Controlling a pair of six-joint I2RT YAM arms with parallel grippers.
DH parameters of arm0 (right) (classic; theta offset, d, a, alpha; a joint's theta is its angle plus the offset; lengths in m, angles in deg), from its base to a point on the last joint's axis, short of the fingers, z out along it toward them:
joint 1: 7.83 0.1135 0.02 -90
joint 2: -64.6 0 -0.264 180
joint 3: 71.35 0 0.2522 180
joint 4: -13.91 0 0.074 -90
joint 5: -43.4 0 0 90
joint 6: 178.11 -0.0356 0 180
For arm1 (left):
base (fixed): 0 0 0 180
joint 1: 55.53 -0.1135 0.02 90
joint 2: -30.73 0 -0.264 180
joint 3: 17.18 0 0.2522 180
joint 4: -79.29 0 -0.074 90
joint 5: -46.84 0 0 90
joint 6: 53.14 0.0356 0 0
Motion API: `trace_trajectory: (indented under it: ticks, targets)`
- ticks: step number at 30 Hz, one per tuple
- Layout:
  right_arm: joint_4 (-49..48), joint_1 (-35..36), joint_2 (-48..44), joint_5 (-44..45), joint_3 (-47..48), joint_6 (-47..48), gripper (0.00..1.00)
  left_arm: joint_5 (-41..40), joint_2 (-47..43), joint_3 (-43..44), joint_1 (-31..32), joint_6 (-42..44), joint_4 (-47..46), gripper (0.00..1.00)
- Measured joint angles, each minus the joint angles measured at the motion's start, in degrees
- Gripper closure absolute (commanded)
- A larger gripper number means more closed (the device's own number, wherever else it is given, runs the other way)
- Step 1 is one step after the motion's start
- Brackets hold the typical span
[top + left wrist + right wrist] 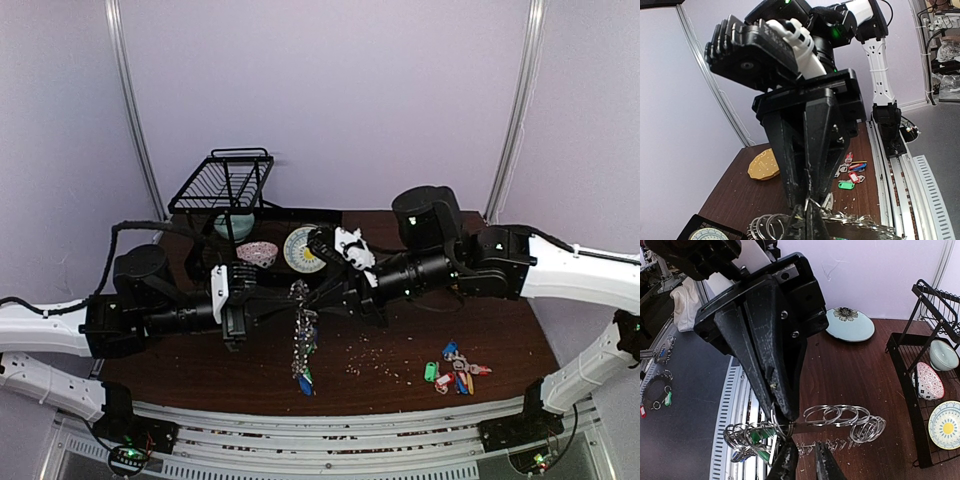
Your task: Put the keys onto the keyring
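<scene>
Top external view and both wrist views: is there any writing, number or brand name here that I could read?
No text can be read in any view.
Coloured key tags: label windows too small to read.
Round yellow disc: surface marks too blurred to read.

Black wire rack [222, 185] at far edge, holding pink bowl [257, 253], yellow-centred plate [297, 250]; crumbs [372, 352] scattered on table [510, 340].

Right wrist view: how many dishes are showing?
4: teal bowl, pink patterned bowl and yellow-centred plate in the black rack; pale flower plate on the table. More may be hidden.
</scene>
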Motion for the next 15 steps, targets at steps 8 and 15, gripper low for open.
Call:
trace_trajectory:
  ticks: [8, 15]
  targets:
    - [-0.7, -2.0, -3.4, 0.0, -2.5, -0.7, 0.73, -0.5, -0.9, -0.4, 0.0, 0.0, -1.2, 1.00]
    - [-8.8, -2.9, -4.6, -6.0, -6.1, -6.2, 0.66, -1.3, -2.1, -1.4, 0.0, 0.0, -2.6, 1.00]
